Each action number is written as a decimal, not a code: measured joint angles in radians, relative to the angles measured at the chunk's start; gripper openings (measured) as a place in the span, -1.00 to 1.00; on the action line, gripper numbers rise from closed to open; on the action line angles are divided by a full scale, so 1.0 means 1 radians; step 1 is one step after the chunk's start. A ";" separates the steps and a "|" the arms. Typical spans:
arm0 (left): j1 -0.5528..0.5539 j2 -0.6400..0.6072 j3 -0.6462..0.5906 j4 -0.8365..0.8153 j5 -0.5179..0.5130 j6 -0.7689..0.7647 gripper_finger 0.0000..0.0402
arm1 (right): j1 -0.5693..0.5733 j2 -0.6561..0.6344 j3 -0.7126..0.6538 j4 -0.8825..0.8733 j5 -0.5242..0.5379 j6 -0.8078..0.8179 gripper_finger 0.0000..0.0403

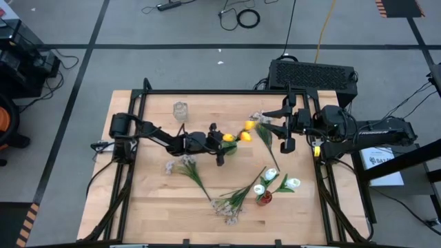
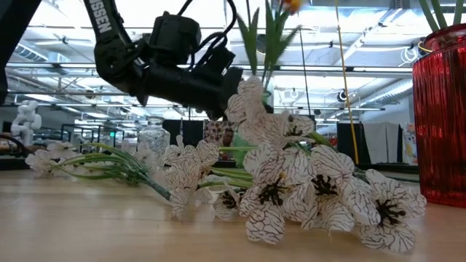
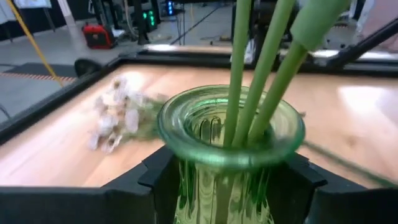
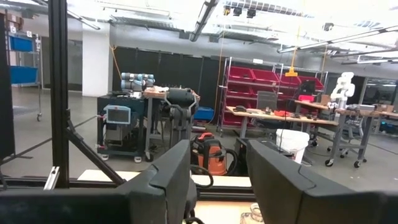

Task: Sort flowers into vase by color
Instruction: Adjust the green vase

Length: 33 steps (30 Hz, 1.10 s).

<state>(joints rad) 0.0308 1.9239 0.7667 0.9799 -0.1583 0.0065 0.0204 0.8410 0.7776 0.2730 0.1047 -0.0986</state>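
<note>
At mid-table, left gripper [image 3: 227, 186] apparently clasps green vase [image 3: 230, 134].

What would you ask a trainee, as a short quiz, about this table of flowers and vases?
1. True or false: the white tulips stand in the red vase.
2. Which vase is clamped in the left end effector? A the red vase, B the green vase, C the clear vase.
3. Fill in: the tulips in the green vase are ___ in colour.

Key: 1 true; 2 B; 3 orange-yellow.
</note>
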 joint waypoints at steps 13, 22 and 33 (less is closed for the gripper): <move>0.009 -0.007 -0.057 0.038 -0.011 -0.001 -0.05 | 0.000 0.000 0.000 -0.001 0.000 0.000 -0.25; 0.009 -0.009 -0.057 0.025 -0.016 0.002 -0.04 | 0.000 0.000 0.000 -0.001 0.000 0.000 -0.25; 0.009 -0.010 -0.056 0.009 -0.032 0.007 -0.04 | 0.000 0.000 0.000 -0.001 0.000 0.000 -0.25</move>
<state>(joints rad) 0.0399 1.9141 0.7105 0.9885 -0.1902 0.0140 0.0204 0.8410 0.7776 0.2716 0.1047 -0.0986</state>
